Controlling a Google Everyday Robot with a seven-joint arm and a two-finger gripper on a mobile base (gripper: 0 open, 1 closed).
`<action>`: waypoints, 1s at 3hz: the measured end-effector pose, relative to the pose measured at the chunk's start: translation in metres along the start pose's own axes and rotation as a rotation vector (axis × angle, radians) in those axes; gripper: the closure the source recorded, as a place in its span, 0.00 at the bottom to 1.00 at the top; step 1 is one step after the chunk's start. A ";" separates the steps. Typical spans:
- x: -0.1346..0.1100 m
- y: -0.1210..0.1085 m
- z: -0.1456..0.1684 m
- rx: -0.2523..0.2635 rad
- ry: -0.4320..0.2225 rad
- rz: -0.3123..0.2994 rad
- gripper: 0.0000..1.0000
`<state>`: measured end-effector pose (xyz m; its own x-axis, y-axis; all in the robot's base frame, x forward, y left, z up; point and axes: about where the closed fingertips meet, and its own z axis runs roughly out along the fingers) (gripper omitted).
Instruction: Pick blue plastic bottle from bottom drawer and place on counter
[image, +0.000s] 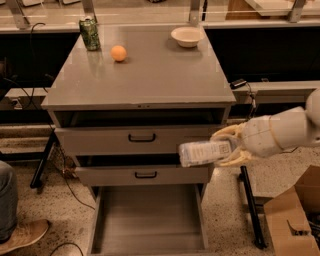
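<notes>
Facing the grey metal drawer cabinet (142, 140), I see its flat grey counter (150, 85) on top and its deep grey bottom drawer (150, 215) pulled out at the foot, plain inside. My white arm (285, 132) reaches in from the cabinet's right side. My gripper (226, 148) hangs at the cabinet's right front edge, pale fingers clamped around the small clear blue plastic bottle (200, 152), which lies sideways in the air before the cabinet's face, above the bottom drawer and below the counter. At the counter's back sit a round white bowl (186, 36), a green patterned can (90, 34) and a small orange ball (118, 53)
</notes>
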<state>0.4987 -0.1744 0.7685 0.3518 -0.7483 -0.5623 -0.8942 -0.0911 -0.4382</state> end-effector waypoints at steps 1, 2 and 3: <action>-0.020 -0.045 -0.035 0.044 0.016 -0.002 1.00; -0.022 -0.055 -0.041 0.067 0.012 -0.007 1.00; -0.023 -0.060 -0.040 0.085 -0.001 -0.005 1.00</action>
<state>0.5333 -0.1775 0.8359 0.3562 -0.7476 -0.5606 -0.8657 -0.0383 -0.4990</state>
